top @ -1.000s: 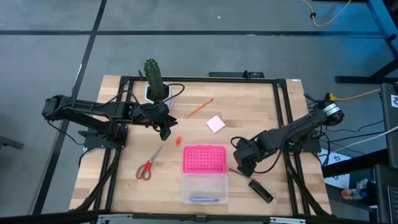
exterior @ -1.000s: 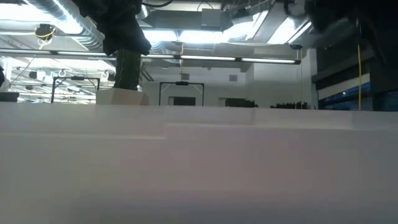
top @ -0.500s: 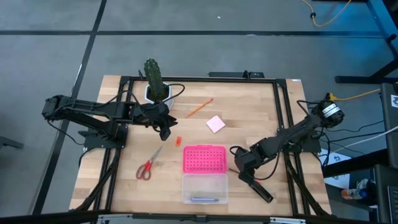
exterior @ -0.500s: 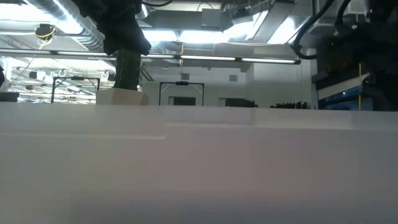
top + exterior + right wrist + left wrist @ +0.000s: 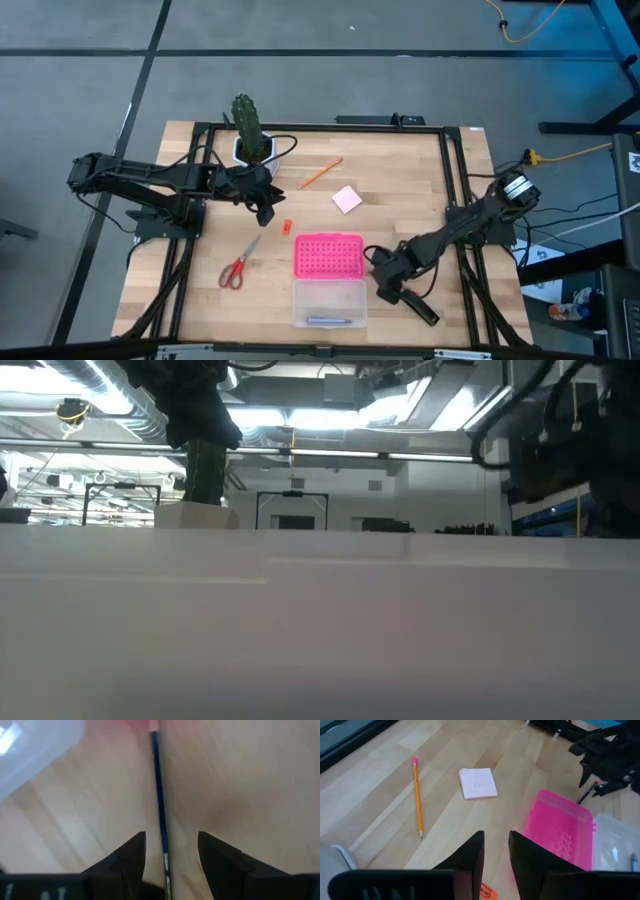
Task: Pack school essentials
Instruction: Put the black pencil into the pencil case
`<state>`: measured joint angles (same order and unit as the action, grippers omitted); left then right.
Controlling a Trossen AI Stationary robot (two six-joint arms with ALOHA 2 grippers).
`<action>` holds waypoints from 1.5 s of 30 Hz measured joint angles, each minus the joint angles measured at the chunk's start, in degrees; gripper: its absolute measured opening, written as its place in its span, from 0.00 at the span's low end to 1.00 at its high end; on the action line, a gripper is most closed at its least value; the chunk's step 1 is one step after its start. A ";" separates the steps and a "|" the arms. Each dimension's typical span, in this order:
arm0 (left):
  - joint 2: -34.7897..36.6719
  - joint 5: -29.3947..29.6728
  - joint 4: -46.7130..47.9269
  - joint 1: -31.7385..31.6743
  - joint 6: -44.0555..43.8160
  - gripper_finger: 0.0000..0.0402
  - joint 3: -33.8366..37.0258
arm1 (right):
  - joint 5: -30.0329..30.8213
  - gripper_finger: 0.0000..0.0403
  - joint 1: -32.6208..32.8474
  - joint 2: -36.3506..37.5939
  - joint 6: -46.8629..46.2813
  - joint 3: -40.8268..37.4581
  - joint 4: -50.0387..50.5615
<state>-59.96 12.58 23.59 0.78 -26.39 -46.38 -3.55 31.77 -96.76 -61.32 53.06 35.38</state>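
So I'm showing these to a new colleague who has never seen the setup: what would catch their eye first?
Probably the bright pink lid at the table's middle, lying open beside its clear box. Next, the right gripper, open and low over the table just right of the box, with a thin blue pencil lying between its fingers. The green cactus at the far edge stands out too, with the left gripper waiting beside it.

Grey floor (image 5: 80,90) with dark seam lines, yellow cable (image 5: 520,35) near the far right, ceiling ducts (image 5: 90,405), fluorescent strip lights (image 5: 330,455)

Two dark jointed arms — black cables trailing.
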 joint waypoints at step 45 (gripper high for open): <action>0.00 0.00 -0.14 0.00 0.02 0.21 -0.02 | 7.78 0.01 -4.85 9.85 -13.22 0.91 12.21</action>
<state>-59.96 12.58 23.46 0.78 -26.37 -46.39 4.23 26.91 -86.91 -74.53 53.97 47.59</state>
